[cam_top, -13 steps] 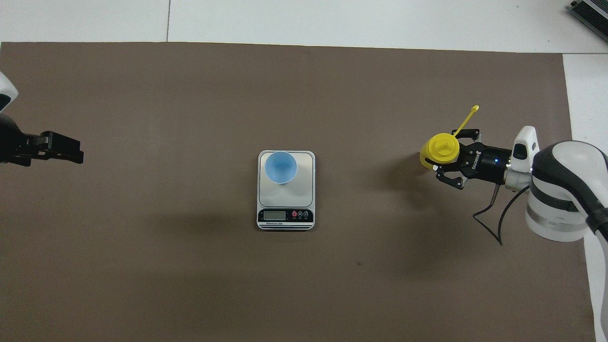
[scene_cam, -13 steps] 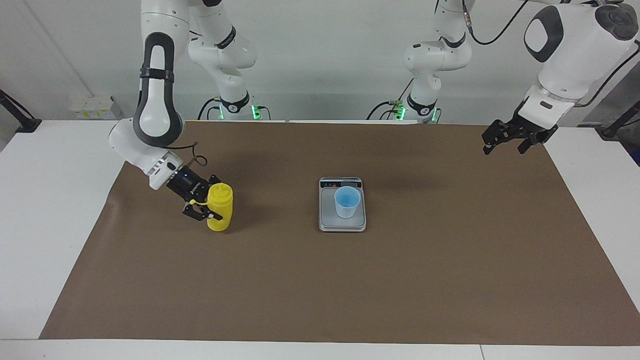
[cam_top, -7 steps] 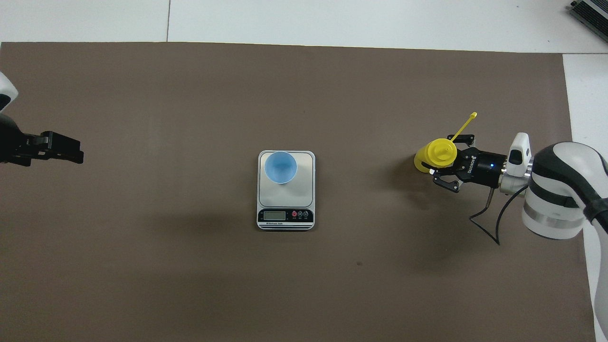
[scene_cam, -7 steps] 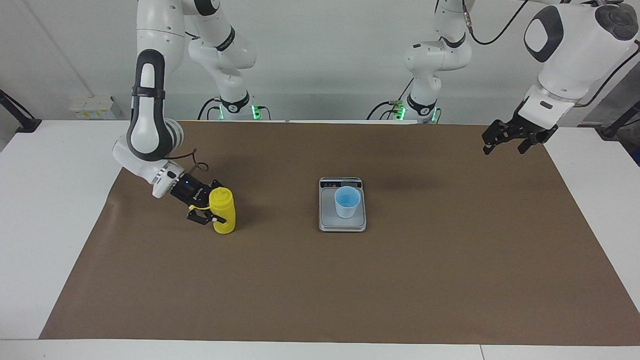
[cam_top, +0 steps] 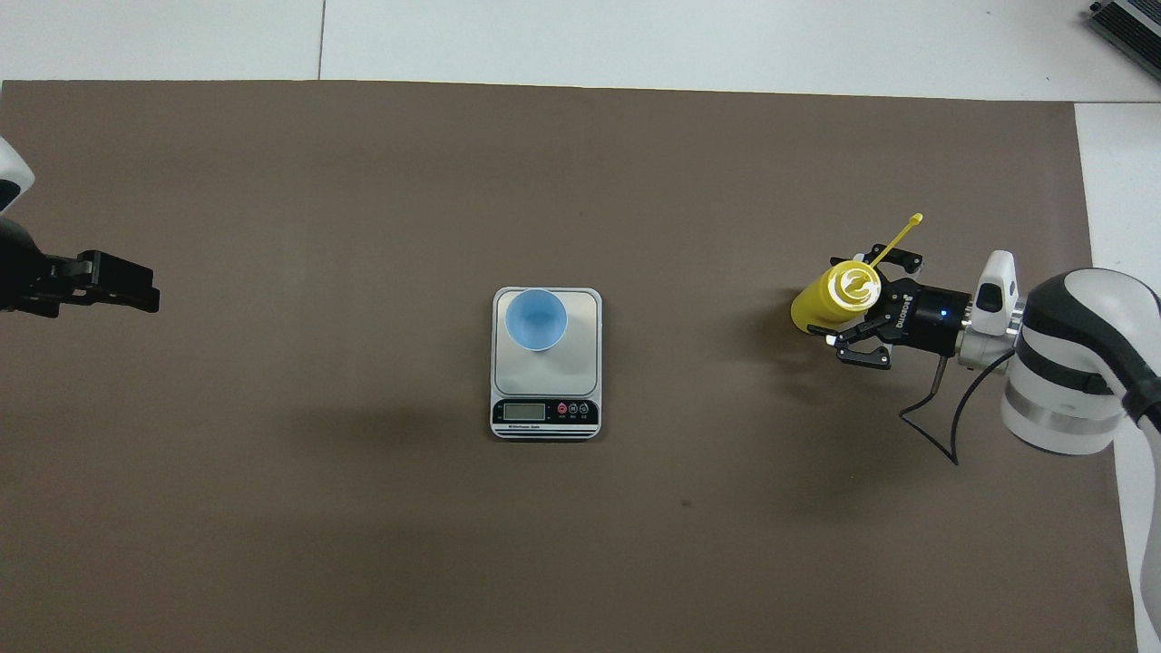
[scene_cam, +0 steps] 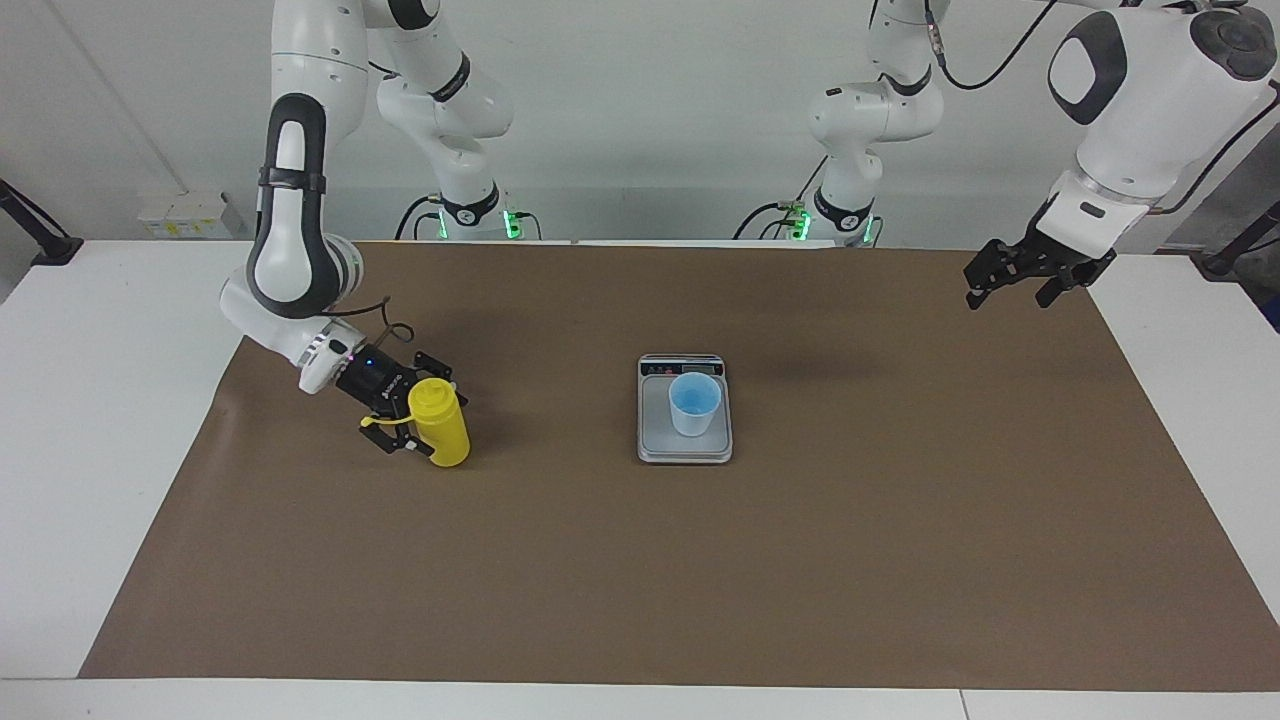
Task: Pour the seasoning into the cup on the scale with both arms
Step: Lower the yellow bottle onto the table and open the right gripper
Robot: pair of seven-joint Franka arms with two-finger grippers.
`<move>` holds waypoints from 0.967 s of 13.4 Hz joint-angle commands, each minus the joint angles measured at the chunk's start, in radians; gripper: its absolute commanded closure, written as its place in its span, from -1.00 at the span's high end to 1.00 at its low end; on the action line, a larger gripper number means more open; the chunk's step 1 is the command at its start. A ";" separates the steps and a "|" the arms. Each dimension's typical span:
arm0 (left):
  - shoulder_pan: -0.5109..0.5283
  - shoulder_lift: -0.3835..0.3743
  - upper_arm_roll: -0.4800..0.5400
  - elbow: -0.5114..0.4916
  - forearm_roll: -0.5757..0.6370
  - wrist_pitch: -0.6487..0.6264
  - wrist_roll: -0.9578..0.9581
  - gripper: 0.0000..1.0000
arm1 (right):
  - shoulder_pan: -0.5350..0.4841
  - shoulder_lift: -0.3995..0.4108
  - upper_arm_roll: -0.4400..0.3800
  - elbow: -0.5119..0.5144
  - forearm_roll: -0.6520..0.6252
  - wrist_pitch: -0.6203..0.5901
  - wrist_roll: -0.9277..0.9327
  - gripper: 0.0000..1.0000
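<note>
The seasoning, a yellow squeeze bottle (scene_cam: 445, 428) (cam_top: 827, 301), stands upright on the brown mat toward the right arm's end of the table, its cap strap sticking out. My right gripper (scene_cam: 424, 408) (cam_top: 858, 305) is low at the bottle, open, with one finger on each side of it. In the middle of the mat lies the silver scale (scene_cam: 655, 442) (cam_top: 580, 363), and the light-blue cup (scene_cam: 694, 403) (cam_top: 535, 318) stands on it. My left gripper (scene_cam: 1012, 285) (cam_top: 136, 290) waits open in the air over the mat's edge at the left arm's end.
The brown mat (scene_cam: 640, 580) covers most of the white table (scene_cam: 100, 400). A black cable (cam_top: 934, 426) loops down from the right wrist. A grey device (cam_top: 1125, 23) sits at the table's corner farthest from the robots, at the right arm's end.
The right gripper's fingers have spread apart off the bottle, which now stands on the mat. The left arm has not moved.
</note>
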 commanded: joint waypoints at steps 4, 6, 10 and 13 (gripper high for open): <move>0.011 -0.029 -0.004 -0.032 0.013 0.011 0.008 1.00 | -0.066 -0.012 0.002 -0.006 -0.091 -0.002 0.026 1.00; 0.011 -0.029 -0.004 -0.032 0.013 0.011 0.008 1.00 | -0.087 -0.010 0.002 -0.007 -0.156 0.012 0.034 1.00; 0.011 -0.028 -0.004 -0.032 0.013 0.011 0.008 1.00 | -0.127 -0.015 -0.001 0.001 -0.335 0.012 0.157 1.00; 0.011 -0.029 -0.004 -0.032 0.013 0.011 0.008 1.00 | -0.132 -0.067 -0.009 0.013 -0.505 0.012 0.323 1.00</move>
